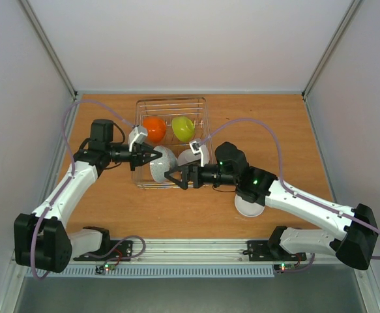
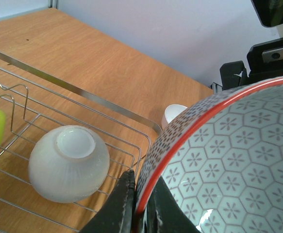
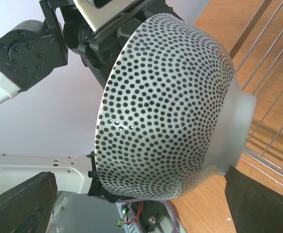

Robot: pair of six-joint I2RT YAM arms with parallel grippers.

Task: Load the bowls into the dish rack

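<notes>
Overhead, orange bowl (image 1: 154,128), green bowl (image 1: 183,128) and a white bowl (image 1: 191,156) sat in the rack (image 1: 170,101), upper centre. The second white bowl (image 1: 248,207) lay on the bench (image 1: 176,212), lower right, not yet loaded.

Left wrist: left claw (image 2: 139,204) pinched the grey bowl (image 2: 228,160) by its rim at the rack's near end.

Right wrist: right claw (image 3: 139,201) stood spread around it.

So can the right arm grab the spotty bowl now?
Probably yes. The right gripper is open, and the spotty bowl sits just ahead of its jaws with nothing in between. The left gripper is shut on its rim, though.
</notes>
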